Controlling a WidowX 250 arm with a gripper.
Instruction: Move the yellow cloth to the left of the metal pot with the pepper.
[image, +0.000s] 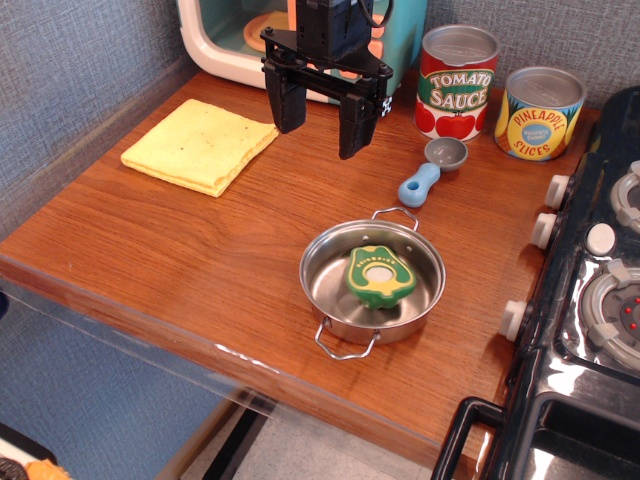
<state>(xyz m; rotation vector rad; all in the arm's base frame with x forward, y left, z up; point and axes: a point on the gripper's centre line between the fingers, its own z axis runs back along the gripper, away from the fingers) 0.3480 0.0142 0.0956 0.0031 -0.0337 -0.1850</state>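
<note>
The yellow cloth (201, 144) lies flat and folded at the back left of the wooden table. The metal pot (372, 282) stands near the front right of the table, with the green pepper half (380, 275) inside it. My gripper (320, 128) hangs above the table between the cloth and the pot, just right of the cloth's right edge. Its two black fingers are spread wide apart and hold nothing.
A grey-and-blue measuring scoop (430, 170) lies behind the pot. A tomato sauce can (456, 83) and a pineapple slices can (539, 113) stand at the back right. A toy stove (590, 290) borders the right side. A toy appliance (240, 40) stands at the back.
</note>
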